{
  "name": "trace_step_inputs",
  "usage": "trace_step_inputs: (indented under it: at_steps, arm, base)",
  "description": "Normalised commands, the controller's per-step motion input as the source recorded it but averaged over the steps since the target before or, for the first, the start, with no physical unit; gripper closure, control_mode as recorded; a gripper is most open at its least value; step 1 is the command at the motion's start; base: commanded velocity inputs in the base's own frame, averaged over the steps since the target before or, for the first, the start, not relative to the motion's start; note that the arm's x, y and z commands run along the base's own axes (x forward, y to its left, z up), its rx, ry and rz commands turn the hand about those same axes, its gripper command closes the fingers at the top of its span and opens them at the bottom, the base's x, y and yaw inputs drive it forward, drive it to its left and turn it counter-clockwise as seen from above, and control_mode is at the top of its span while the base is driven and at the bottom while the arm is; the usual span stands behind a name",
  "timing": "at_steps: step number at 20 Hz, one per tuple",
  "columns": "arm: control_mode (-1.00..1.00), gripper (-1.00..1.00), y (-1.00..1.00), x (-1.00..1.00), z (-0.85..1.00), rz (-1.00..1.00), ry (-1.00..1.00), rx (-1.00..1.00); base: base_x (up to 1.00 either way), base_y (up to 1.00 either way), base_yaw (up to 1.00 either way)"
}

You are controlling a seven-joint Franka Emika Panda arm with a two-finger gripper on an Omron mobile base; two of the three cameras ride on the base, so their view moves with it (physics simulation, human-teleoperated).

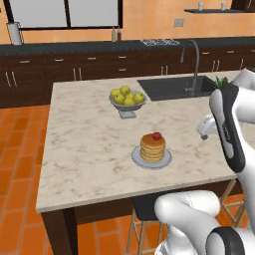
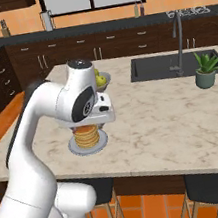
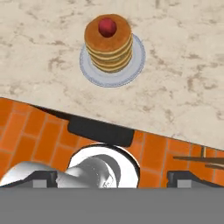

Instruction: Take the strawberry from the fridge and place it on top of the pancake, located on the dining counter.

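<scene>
Strawberry point(image 1: 157, 135) sits on top of the pancake point(image 1: 152, 148), a short golden-brown stack on a small grey plate point(image 1: 137, 158) that rests on the beige marble tabletop point(image 1: 84, 144) of the island. From the left base view, going left to right: a white paper roll point(image 1: 15, 34) stands on the far black worktop, a bowl of yellow fruit point(image 1: 127, 97) sits on the tabletop behind the stack, then comes the dark sink point(image 1: 172, 87) with its curved tap point(image 1: 192, 60), and a potted green plant point(image 1: 221, 81) shows partly behind the white arm.

In the right base view the arm's wrist hangs over the stack point(image 2: 87, 135) and hides its top; the sink point(image 2: 159, 66) and the plant point(image 2: 206, 69) lie well to the right. In the hand view the red fruit point(image 3: 107, 26) lies centred on the top pancake point(image 3: 108, 43), with the tabletop edge point(image 3: 175, 127) and orange floor tiles point(image 3: 26, 131) below it. The claw point(image 3: 112, 178) is spread wide, its two dark tips far apart at the bottom of that view, pinching nothing and well clear of the stack.

No brand, label or readable writing shows anywhere in the scene except a small brand mark on the white arm's dark strip.
</scene>
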Motion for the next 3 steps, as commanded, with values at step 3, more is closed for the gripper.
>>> trace_step_inputs:
  at_steps: [3]
  arm:
    - [-1.0,-1.0,0.0,-0.01,0.0,0.0,0.0,0.0]
  base:
    - [0.0,0.0,0.0]
